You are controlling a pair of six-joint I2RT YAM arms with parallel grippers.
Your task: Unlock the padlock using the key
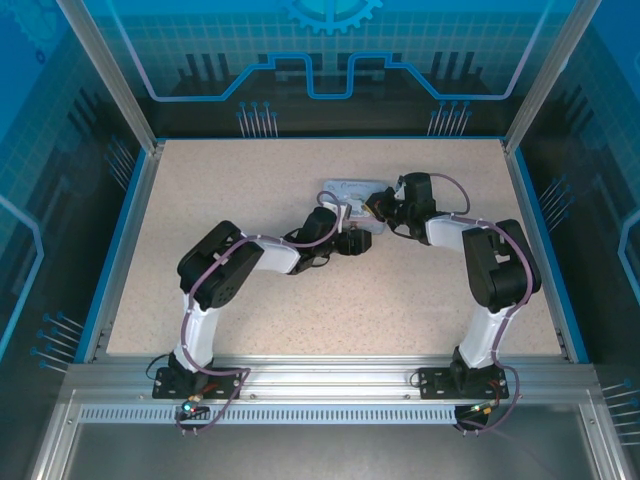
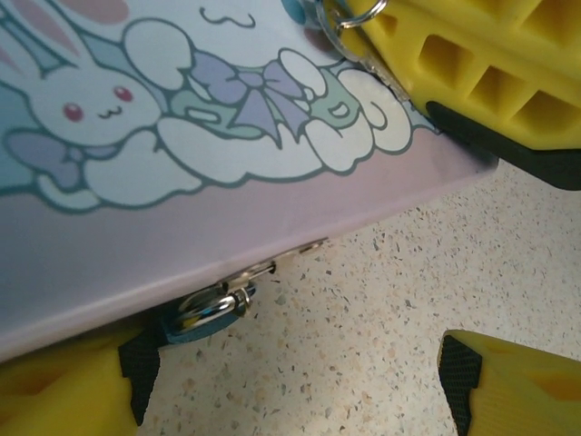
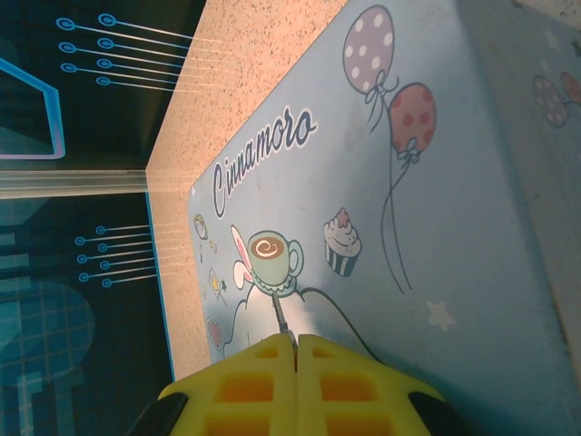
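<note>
While the left gripper (image 2: 295,386) holds its jaws spread, the padlock (image 2: 211,311) hangs at the front edge of the tin (image 2: 300,218), between them, nearer one jaw. Jaws pressed together, the right gripper (image 3: 295,345) pinches the key (image 3: 280,318) over the tin.

the padlock (image 2: 211,311) lies just beside the tin (image 2: 272,209).

Padlock (image 2: 211,311) tucked under tin (image 2: 227,232) edge — tabletop (image 2: 363,345) beside it bare; right gripper (image 3: 295,339) holding key (image 3: 278,313) crowds tin lid
</note>
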